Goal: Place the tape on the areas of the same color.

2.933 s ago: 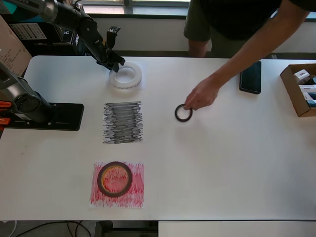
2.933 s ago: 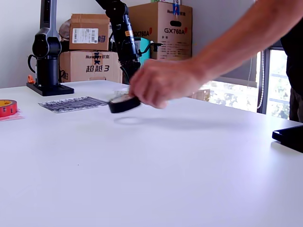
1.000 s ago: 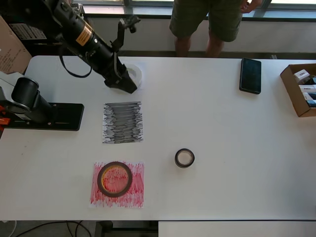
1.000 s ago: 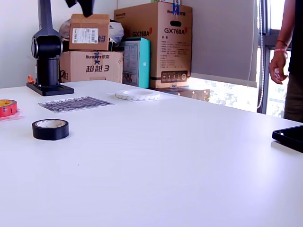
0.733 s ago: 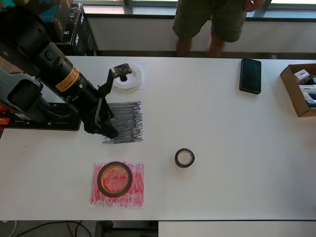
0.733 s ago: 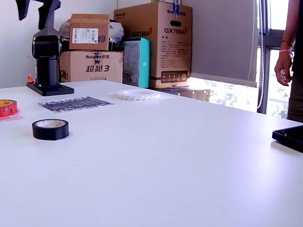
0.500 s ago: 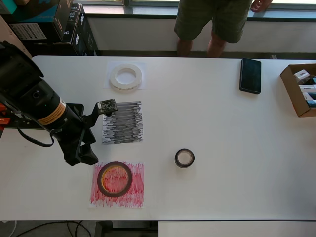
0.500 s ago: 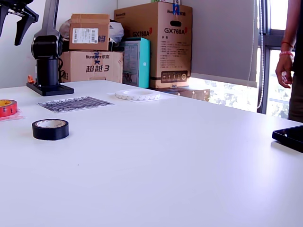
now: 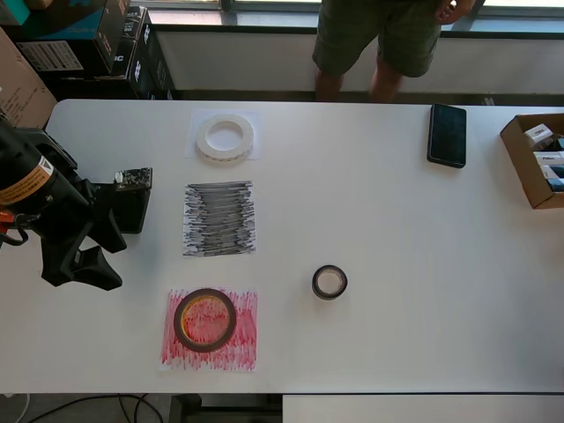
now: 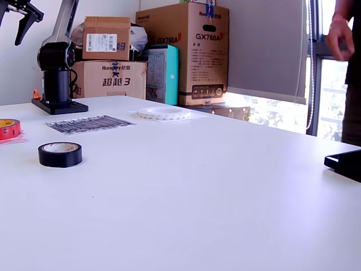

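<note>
The black tape (image 9: pixel 329 282) (image 10: pixel 60 154) lies flat on bare table, right of the red-scribbled area (image 9: pixel 242 339). On that area sits the red tape (image 9: pixel 180 320) (image 10: pixel 8 129). The white tape (image 9: pixel 204 138) (image 10: pixel 148 114) rests on the white area (image 9: pixel 254 152). Nothing lies on the black-scribbled area (image 9: pixel 219 218) (image 10: pixel 90 123). My gripper (image 9: pixel 81 269) (image 10: pixel 16 17) hangs high over the table's left side in the overhead view, far from all three rolls. Its fingers are apart and hold nothing. The exterior view's edge cuts part of it off.
The arm's black base (image 9: pixel 132 211) (image 10: pixel 58 105) stands left of the black-scribbled area. A phone (image 9: pixel 447 135) (image 10: pixel 345 164) and an open cardboard box (image 9: pixel 533 159) lie at the overhead view's right. A person (image 9: pixel 379 40) stands behind the table. Stacked cartons (image 10: pixel 192 51) fill the background.
The person's hand shifted the black tape toward the overhead view's bottom edge and withdrew. My arm swung from the white tape, over the black-scribbled area, to the table's left side.
</note>
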Action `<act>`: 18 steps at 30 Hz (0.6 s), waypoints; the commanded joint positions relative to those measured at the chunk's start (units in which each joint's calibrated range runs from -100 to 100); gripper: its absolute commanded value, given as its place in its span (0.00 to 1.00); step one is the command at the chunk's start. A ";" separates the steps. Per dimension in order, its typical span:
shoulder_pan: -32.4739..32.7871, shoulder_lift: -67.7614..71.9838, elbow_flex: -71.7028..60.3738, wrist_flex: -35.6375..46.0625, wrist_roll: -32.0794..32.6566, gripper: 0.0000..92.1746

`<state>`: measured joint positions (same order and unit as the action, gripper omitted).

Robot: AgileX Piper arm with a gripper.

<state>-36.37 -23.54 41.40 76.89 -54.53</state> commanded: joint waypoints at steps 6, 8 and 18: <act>25.17 -1.25 -2.83 -12.02 13.77 0.79; 27.54 -1.34 -2.83 -14.31 15.48 0.79; 34.96 -13.13 2.62 -17.28 16.30 0.79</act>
<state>-12.55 -28.41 41.01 59.75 -39.18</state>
